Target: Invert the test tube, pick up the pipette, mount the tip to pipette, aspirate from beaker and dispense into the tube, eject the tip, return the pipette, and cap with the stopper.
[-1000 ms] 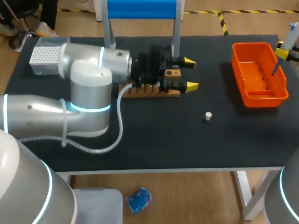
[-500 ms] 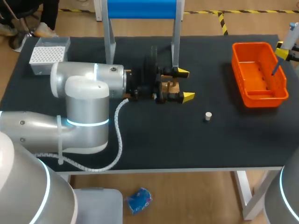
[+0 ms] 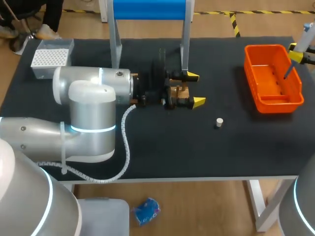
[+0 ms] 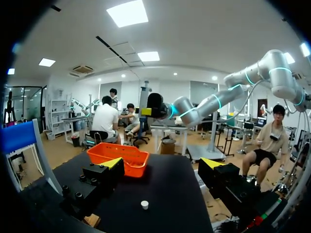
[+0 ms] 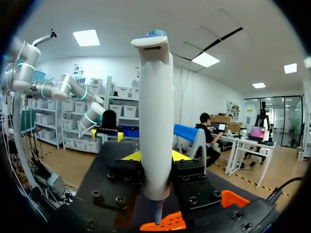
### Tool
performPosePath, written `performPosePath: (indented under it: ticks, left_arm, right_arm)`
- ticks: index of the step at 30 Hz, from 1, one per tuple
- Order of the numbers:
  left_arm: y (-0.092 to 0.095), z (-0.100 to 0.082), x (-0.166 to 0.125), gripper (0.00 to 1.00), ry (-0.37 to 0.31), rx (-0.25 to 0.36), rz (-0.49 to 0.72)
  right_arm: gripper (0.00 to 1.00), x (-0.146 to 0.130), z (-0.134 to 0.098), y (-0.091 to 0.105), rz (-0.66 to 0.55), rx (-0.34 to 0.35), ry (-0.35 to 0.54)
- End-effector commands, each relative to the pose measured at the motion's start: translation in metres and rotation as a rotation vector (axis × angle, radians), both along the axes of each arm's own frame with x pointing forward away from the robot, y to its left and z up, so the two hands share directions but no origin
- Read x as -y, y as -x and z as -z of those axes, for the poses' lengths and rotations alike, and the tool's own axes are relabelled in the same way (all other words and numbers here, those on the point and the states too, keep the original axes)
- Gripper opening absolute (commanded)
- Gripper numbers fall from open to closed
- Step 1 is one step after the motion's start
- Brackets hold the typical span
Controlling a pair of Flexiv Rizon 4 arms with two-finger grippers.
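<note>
1. The right gripper is clamped on the pipette, with one yellow-tipped finger pressed to each side of the white body.
2. In the right wrist view the pipette's long axis runs upright between the fingers. Its blue-capped plunger end is well clear of the gripper, and its narrow end points down at the orange bin.
3. In the head view this gripper sits at the counter's far right corner, above the bin's outer wall. The pipette's thin dark end slants down and inward over the bin's inside.
4. The left gripper is held well above the middle of the counter and points toward the bin. Its fingers are spread wide and hold nothing.
5. The end of a wooden rack shows between and just behind those fingers. I cannot tell whether either finger touches it.
6. A small white stopper stands alone on the counter, ahead of the left gripper and a little toward the near edge, well apart from both the rack and the bin.
7. A box of tips sits at the far left corner, behind the left arm.
8. A blue-topped stand with two metal legs rises just behind the rack.
</note>
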State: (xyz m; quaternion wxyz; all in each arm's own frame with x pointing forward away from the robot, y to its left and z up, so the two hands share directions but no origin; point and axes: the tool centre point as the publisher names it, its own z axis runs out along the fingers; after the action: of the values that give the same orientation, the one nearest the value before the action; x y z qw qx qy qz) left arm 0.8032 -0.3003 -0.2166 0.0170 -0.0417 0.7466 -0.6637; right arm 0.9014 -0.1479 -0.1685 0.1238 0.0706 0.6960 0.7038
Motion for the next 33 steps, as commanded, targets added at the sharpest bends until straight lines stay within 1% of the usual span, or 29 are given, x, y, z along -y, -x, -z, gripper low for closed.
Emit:
performPosePath:
  ticks: [1,3,5,8,11,12,14,18,20,33]
  left_arm:
    - [0.002,0.001,0.002,1.00,0.003,0.003,-0.010]
    - [0.002,0.001,0.002,1.00,0.003,0.003,-0.010]
    - [0.002,0.001,0.002,1.00,0.003,0.003,-0.010]
    - [0.002,0.001,0.002,1.00,0.003,0.003,-0.010]
    - [0.002,0.001,0.002,1.00,0.003,0.003,-0.010]
    - [0.002,0.001,0.002,1.00,0.003,0.003,-0.010]
    - [0.002,0.001,0.002,1.00,0.003,0.003,-0.010]
    - [0.002,0.001,0.002,1.00,0.003,0.003,-0.010]
    - [0.002,0.001,0.002,1.00,0.003,0.003,-0.010]
    - [0.002,0.001,0.002,1.00,0.003,0.003,-0.010]
  right_arm:
    - [0.00,-0.022,-0.001,0.021,-0.013,-0.003,-0.028]
    - [0.00,-0.036,0.008,0.027,-0.042,-0.003,-0.023]
    - [0.00,-0.048,0.021,0.030,-0.068,-0.041,-0.016]
    - [0.00,-0.067,0.038,0.032,-0.102,-0.068,0.002]
    - [0.00,-0.084,0.051,0.036,-0.127,-0.072,0.016]
    - [0.00,-0.090,0.054,0.038,-0.140,-0.082,0.001]
    - [0.00,-0.102,0.061,0.041,-0.154,-0.080,0.015]
    - [0.00,-0.127,0.068,0.052,-0.209,-0.093,0.002]
    - [0.00,-0.139,0.071,0.057,-0.234,-0.092,0.017]
    - [0.00,-0.139,0.071,0.057,-0.234,-0.092,0.017]
